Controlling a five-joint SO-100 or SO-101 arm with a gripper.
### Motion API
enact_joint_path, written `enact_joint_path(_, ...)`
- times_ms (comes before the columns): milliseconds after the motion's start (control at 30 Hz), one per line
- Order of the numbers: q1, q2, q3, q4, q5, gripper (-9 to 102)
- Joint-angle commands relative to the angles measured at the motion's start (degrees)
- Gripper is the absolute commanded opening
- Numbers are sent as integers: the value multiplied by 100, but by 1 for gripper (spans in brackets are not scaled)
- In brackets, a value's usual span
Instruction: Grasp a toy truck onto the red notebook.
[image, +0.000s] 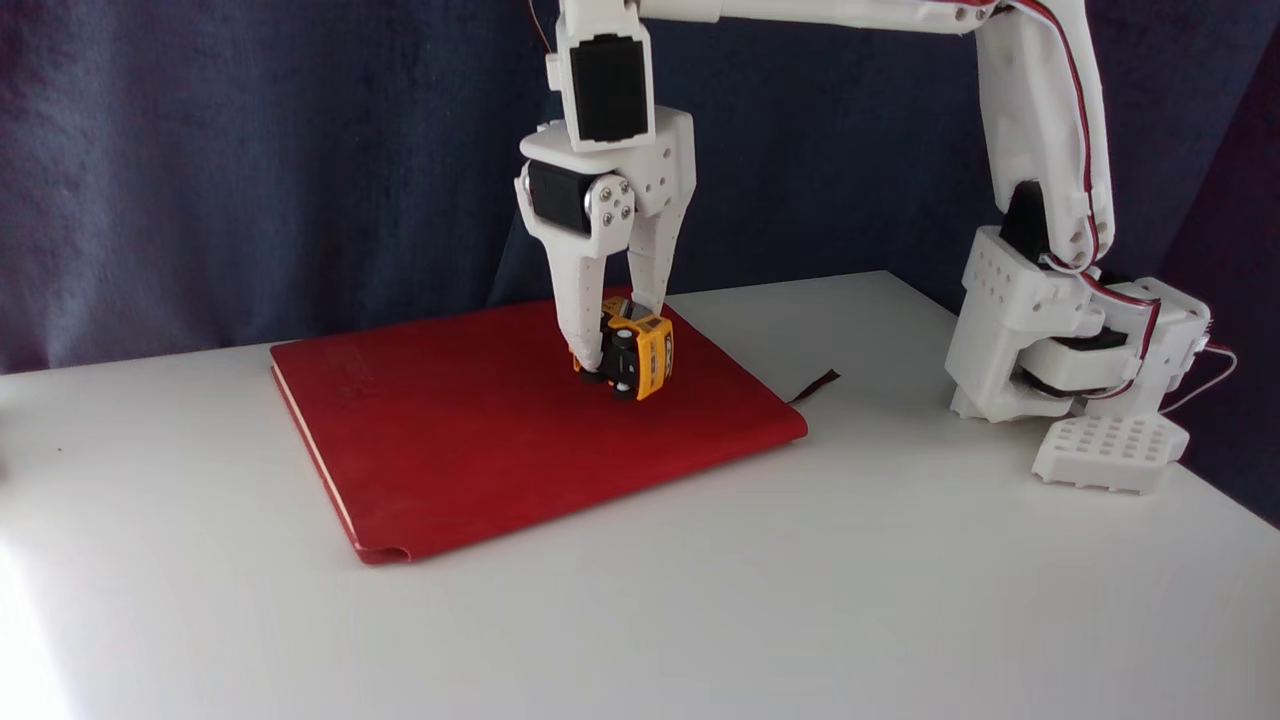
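The red notebook (500, 430) lies flat on the white table, its ribbon bookmark (815, 385) sticking out at the right. On its far right part the orange-yellow toy truck (640, 352) lies tipped on its side, black underside and wheels facing left, touching the cover. My white gripper (615, 335) points straight down over it, its two fingers closed around the truck's upper end.
The arm's white base (1070, 350) stands at the right of the white table (900, 560), with a perforated white clamp plate (1110, 452) in front of it. A dark blue cloth hangs behind. Bare table lies in front and to the left of the notebook.
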Motion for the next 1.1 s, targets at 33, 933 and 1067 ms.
enact_joint_path(33, 62, 44, -272, 26, 9, 10)
enact_joint_path(933, 176, 2118, 1881, 26, -325, 37)
enact_joint_path(1067, -141, 3103, 2628, 26, -325, 36)
